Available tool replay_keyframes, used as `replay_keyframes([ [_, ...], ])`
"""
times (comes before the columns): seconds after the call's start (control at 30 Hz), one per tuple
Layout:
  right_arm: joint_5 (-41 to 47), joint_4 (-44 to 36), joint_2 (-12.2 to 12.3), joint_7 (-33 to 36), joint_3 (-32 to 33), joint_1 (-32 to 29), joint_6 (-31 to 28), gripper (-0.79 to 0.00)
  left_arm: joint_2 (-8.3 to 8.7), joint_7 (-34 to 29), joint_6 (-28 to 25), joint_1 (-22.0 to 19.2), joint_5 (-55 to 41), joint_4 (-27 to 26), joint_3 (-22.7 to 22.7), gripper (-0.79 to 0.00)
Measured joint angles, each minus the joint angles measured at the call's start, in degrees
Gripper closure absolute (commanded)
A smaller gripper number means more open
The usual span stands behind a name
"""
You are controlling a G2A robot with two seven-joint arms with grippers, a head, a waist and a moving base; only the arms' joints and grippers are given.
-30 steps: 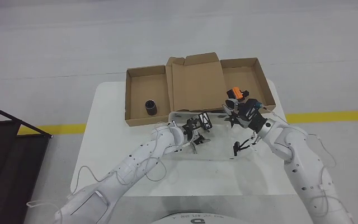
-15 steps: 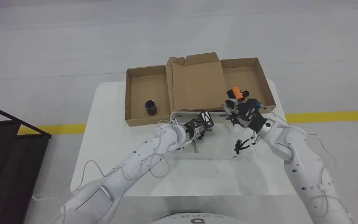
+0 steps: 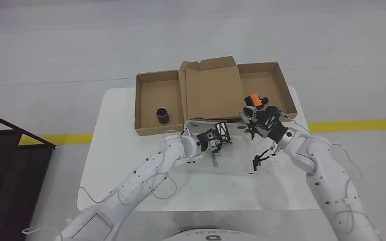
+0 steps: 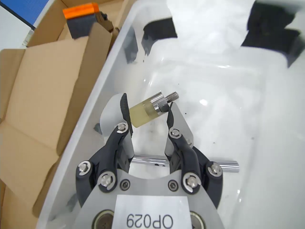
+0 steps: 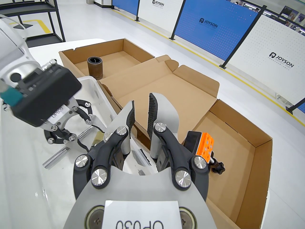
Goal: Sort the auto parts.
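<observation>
1. The left tool point(image 4: 147, 110) is hanging inside a clear plastic bin point(image 4: 114, 55) and is gripping a pale yellow cylinder with a metal collar and threaded stud point(image 4: 143, 114), one finger pressing on each side of it.
2. A steel rod point(image 4: 228, 164) is lying on the bin floor under this tool, and two black parts point(image 4: 269, 24) point(image 4: 159, 28) are resting at the bin's far end.
3. The right tool point(image 5: 140, 106) is hovering over the bin's far edge, next to an open cardboard box point(image 3: 211, 90). Its fingers are sitting narrowly apart and are holding nothing.
4. The box is standing on the white tabletop point(image 3: 120, 156), touching the far side of the bin.
5. A dark cylindrical bushing point(image 3: 162, 114) is standing upright in the box compartment on the robot's left.
6. An orange-and-black part point(image 3: 256, 99) is lying in the compartment on the robot's right, close to the right tool.
</observation>
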Motion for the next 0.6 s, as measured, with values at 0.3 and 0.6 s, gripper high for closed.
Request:
replay_keyframes([
  [0.3, 0.0, 0.0, 0.0, 0.0, 0.0, 0.0, 0.0, -0.151, 1.89, -4.2, -1.7, 4.7, 0.9, -10.3, -4.3, 0.0],
  [0.6, 0.0, 0.0, 0.0, 0.0, 0.0, 0.0, 0.0, -0.151, 4.55, -5.0, 0.2, 9.9, 5.6, -18.6, -13.4, 0.0],
])
